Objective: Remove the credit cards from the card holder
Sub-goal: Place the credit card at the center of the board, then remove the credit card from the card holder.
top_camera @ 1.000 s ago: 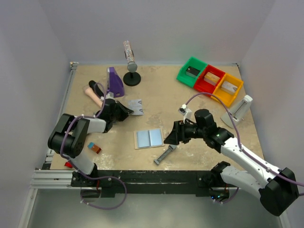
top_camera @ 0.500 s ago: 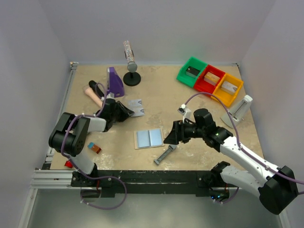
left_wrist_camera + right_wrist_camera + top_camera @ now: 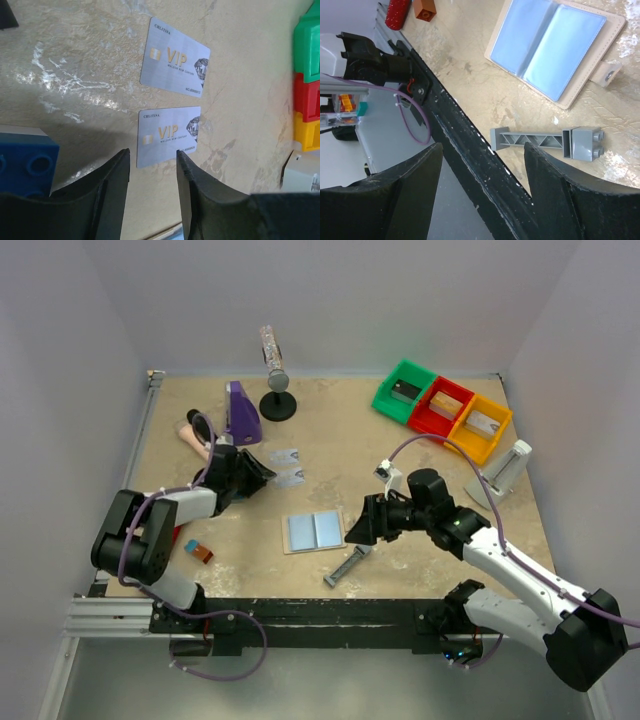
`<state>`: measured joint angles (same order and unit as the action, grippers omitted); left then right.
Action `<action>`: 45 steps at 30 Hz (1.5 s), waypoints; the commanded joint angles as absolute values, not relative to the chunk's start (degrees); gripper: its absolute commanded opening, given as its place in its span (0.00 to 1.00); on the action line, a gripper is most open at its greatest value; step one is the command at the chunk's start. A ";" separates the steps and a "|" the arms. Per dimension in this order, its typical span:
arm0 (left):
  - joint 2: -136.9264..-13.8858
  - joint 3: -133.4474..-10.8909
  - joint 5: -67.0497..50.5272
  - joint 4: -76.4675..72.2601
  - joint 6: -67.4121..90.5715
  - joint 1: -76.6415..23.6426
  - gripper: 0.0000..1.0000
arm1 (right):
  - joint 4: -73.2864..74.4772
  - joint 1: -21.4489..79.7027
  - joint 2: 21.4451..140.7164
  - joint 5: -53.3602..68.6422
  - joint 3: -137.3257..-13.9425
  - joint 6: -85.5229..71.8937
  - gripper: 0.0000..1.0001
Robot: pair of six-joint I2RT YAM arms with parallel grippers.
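Note:
The card holder (image 3: 315,531) lies open and flat near the table's middle, and the right wrist view shows its two pale blue panels and tan edge (image 3: 555,42). Two pale grey credit cards lie side by side on the table, one farther (image 3: 175,63) and one nearer (image 3: 169,135); from above they sit left of centre (image 3: 288,466). My left gripper (image 3: 152,162) hovers open just left of the nearer card, nothing between its fingers. My right gripper (image 3: 485,165) is open and empty, just right of the holder (image 3: 358,524).
A grey bar-shaped tool (image 3: 545,142) lies by the front edge, below the holder. A blue studded block (image 3: 25,160) is left of my left fingers. Green, red and yellow bins (image 3: 442,408) stand back right. A purple object (image 3: 241,412) and a stand (image 3: 277,400) are at the back left.
My left gripper has opened and let go of a grey card, which now lies beside the other one. The right arm has barely moved.

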<state>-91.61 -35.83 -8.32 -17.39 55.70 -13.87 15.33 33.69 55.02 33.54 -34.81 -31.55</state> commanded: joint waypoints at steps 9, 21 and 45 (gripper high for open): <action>-67.87 -35.60 7.97 2.08 47.64 -29.85 0.49 | 23.46 33.75 59.84 19.44 -41.74 -26.28 0.68; -47.92 -20.48 17.06 10.01 59.85 -44.65 0.66 | 26.28 33.84 77.15 16.00 -49.21 -26.37 0.65; -46.05 -15.11 10.11 2.46 58.71 -45.35 0.75 | 28.48 33.75 94.75 18.19 -57.05 -24.78 0.18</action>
